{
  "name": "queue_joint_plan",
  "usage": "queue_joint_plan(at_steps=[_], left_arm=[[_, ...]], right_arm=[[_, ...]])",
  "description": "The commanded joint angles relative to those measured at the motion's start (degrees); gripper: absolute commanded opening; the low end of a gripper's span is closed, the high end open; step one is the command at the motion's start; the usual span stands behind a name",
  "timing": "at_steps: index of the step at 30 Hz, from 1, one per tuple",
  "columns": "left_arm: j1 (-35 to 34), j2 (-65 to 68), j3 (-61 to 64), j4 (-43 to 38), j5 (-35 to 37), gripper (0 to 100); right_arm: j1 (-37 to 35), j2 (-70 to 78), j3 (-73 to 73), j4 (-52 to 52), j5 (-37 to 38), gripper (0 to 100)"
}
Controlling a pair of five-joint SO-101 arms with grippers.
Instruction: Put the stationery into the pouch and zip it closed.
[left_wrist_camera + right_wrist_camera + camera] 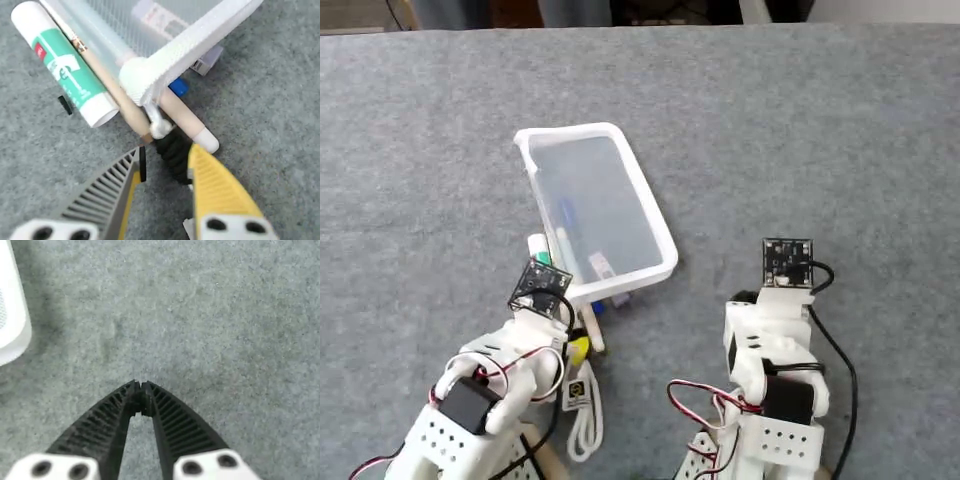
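the pouch (655, 225) lies mid-table, its long axis running 11 to 5 o'clock, with a blue pen (566, 215) seen through its side. at its 7 o'clock corner the left gripper (166, 156) stands parted, a black tab (172, 150) between its fingers, below the white zip pull (159, 127). a glue stick (65, 65) and a wooden pencil (107, 82) lie touching just beside that corner. the right gripper (141, 392), at the pouch's 4 o'clock and well apart, is closed on nothing over the grey table (210, 315).
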Motion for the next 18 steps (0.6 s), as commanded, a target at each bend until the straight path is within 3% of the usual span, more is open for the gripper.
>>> queue_joint_plan(at_steps=[1,18], left_arm=[[0.4,0.0,1.0,0.4,0.3,13],[2.3,-0.5,-3.7,2.5,0.4,15]], right_arm=[[0.8,-4.9,0.7,0.4,-0.4,1.4],[-2.0,-4.9,0.7,0.4,-0.4,1.5]])
